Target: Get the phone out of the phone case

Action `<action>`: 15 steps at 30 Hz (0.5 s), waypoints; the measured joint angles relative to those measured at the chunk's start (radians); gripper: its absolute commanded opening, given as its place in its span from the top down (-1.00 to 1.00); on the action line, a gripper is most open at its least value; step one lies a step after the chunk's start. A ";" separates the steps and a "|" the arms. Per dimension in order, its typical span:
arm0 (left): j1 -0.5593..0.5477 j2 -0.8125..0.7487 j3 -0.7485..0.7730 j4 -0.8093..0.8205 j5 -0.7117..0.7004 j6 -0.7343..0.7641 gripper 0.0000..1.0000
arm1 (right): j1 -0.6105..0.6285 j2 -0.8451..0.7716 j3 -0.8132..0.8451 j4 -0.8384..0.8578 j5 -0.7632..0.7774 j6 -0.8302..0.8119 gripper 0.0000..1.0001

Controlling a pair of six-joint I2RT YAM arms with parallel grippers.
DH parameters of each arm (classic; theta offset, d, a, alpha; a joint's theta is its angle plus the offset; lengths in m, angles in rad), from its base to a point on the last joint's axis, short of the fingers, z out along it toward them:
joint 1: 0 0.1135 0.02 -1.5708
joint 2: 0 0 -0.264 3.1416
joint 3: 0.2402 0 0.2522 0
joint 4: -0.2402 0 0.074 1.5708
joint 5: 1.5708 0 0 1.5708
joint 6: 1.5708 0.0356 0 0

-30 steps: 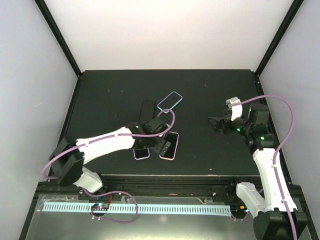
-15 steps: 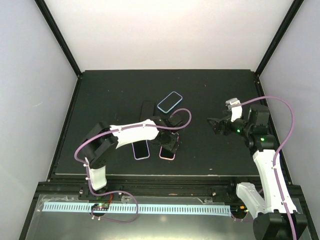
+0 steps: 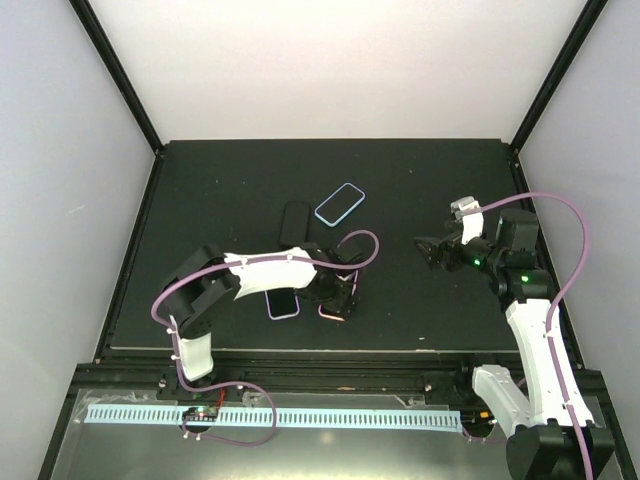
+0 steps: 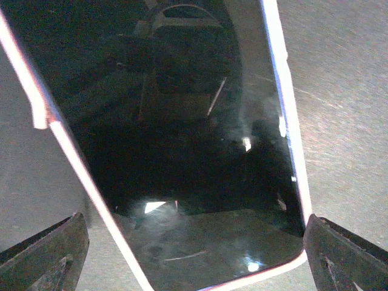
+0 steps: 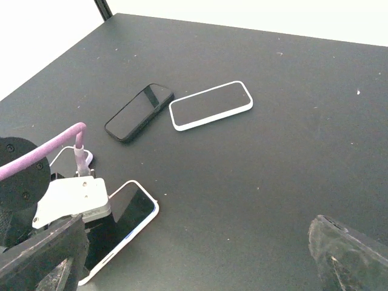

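Observation:
The phone in a pink-edged case lies screen up on the black table, near the front middle. My left gripper hovers right over it and is open. In the left wrist view the phone's dark screen fills the frame, with the case's end between my two open fingertips. It holds nothing. My right gripper is open and empty, raised to the right of the phones. In the right wrist view the same phone lies partly under the left gripper's white body.
A purple-cased phone lies just left of the pink one. A bare black phone and a light-blue-cased phone lie farther back; both also show in the right wrist view. Black frame posts stand at the table's corners.
The left arm has swung its elbow in. Its gripper has moved slightly nearer and lower over the pink-cased phone. The right arm has barely moved.

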 measured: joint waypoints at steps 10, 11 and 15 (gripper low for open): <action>-0.049 0.102 0.137 -0.059 -0.036 -0.071 -0.98 | -0.002 0.003 -0.002 -0.002 -0.007 -0.006 -1.00; -0.048 0.124 0.164 -0.069 -0.055 -0.090 -0.98 | -0.002 0.003 -0.002 -0.002 -0.007 -0.007 -1.00; -0.046 0.187 0.238 -0.095 -0.114 -0.162 -0.98 | -0.003 0.005 -0.002 -0.004 -0.007 -0.013 -1.00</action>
